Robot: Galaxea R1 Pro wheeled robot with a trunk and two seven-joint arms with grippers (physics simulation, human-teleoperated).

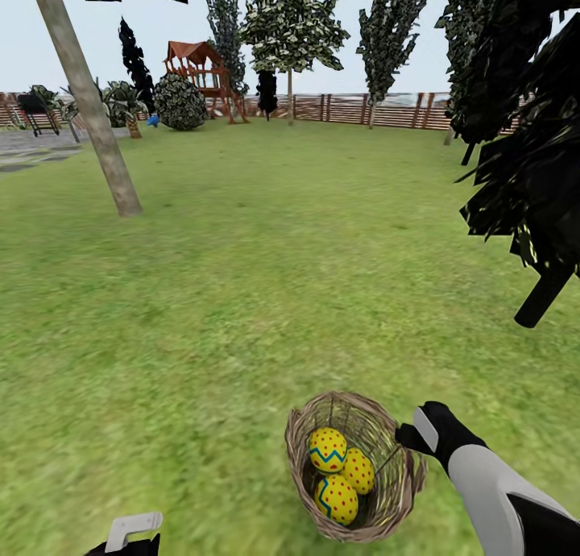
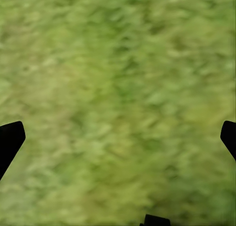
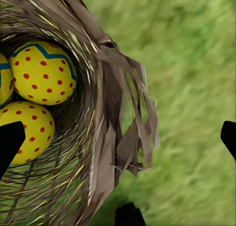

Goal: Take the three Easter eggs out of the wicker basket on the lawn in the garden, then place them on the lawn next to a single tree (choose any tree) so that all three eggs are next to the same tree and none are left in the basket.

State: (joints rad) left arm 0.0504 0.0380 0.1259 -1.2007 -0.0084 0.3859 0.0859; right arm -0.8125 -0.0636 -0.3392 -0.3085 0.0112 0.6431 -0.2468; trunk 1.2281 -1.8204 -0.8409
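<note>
The wicker basket (image 1: 387,491) sits on the lawn (image 1: 242,298) just in front of me. Three yellow Easter eggs with red dots lie inside: one (image 1: 327,449) with a blue-green zigzag, one (image 1: 359,470) plain dotted, one (image 1: 337,499) nearest me. My right gripper (image 1: 415,435) hovers at the basket's right rim, open. In the right wrist view the woven wall (image 3: 113,137) lies between the spread fingertips (image 3: 10,142), with three eggs (image 3: 43,72) (image 3: 27,137) beside it. My left gripper (image 2: 118,137) is open over bare grass. The tree (image 1: 89,113), with a pale leaning trunk, stands far left.
A dark conifer (image 1: 524,153) leans in close at the right, its trunk (image 1: 544,298) near my right arm. A red playset (image 1: 205,72), a round bush (image 1: 179,102) and a slatted wooden fence (image 1: 362,109) line the back. Grey paving (image 1: 32,149) lies far left.
</note>
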